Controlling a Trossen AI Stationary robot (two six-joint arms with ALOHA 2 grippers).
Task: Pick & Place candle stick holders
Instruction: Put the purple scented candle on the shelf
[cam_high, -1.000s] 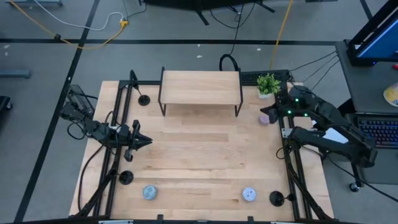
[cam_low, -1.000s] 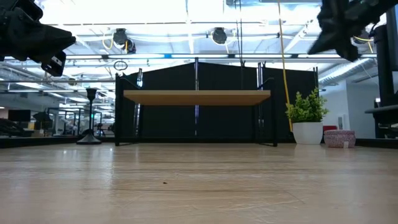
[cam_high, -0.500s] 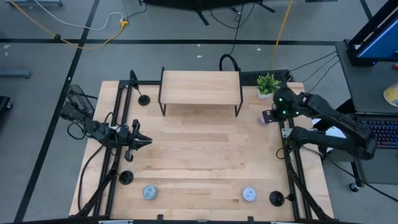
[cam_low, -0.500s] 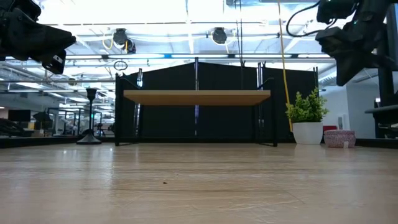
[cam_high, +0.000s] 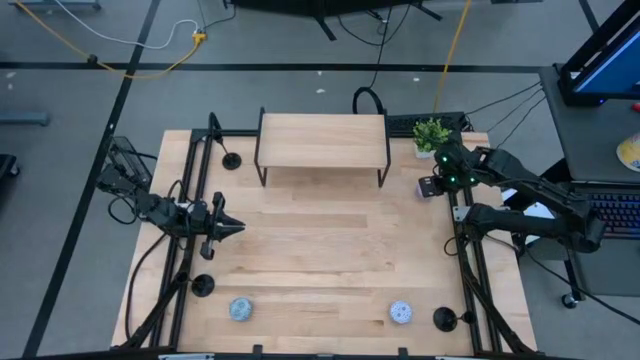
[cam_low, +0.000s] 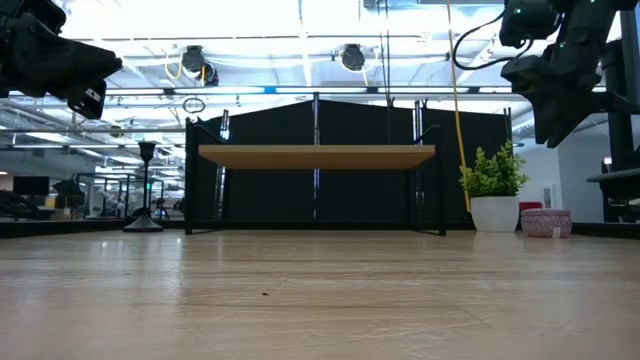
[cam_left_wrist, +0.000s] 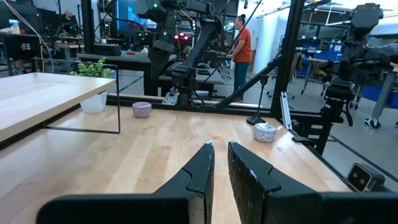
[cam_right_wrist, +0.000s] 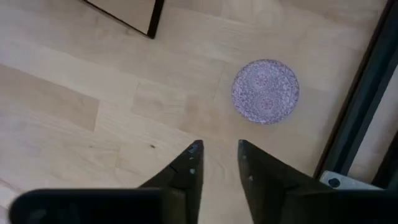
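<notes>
Lowered and turned downward since before, my right claw (cam_right_wrist: 217, 146) hangs parted and empty above the lavender puck (cam_right_wrist: 265, 91); I'd steer it down to that puck, left arm (cam_high: 170, 212) parked.

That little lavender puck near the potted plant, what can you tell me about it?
The lavender puck is a short round piece with a fine, lacy pattern across its flat top. It lies flat on the wooden table, at the right edge beside the black frame rail and close to the potted plant. Nothing touches it; the right gripper hangs just above, jaws slightly apart and empty.
</notes>
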